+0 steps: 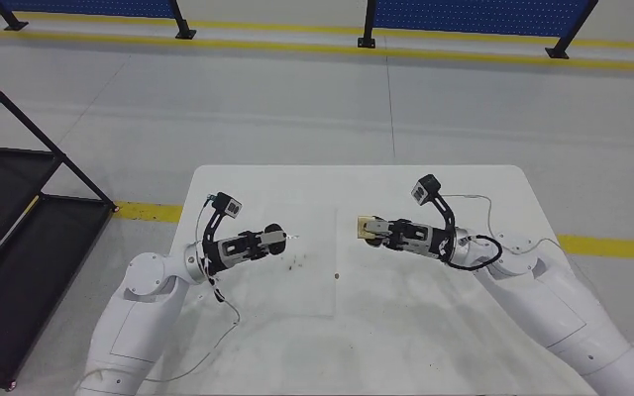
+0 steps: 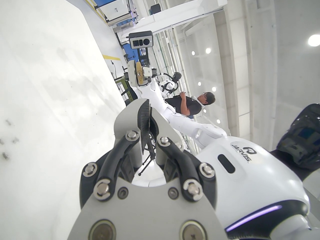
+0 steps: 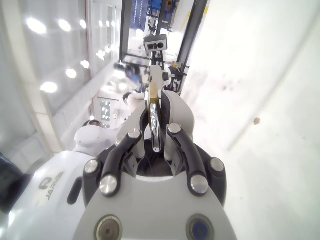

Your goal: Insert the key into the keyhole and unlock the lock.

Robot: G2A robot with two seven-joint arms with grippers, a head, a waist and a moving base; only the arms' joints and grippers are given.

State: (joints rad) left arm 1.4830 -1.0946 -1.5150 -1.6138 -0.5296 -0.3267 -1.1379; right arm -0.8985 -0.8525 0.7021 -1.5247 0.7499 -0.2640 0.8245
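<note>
The right claw is clamping the padlock above the worktop's middle, facing the left claw, which is pinching what seems the key, likely lining up for insertion.

Prob. a robotics test hall/lab: yellow tape marking grey floor, blue barriers fencing off far side, black rack standing by white table, ceiling lights glowing high up.
</note>
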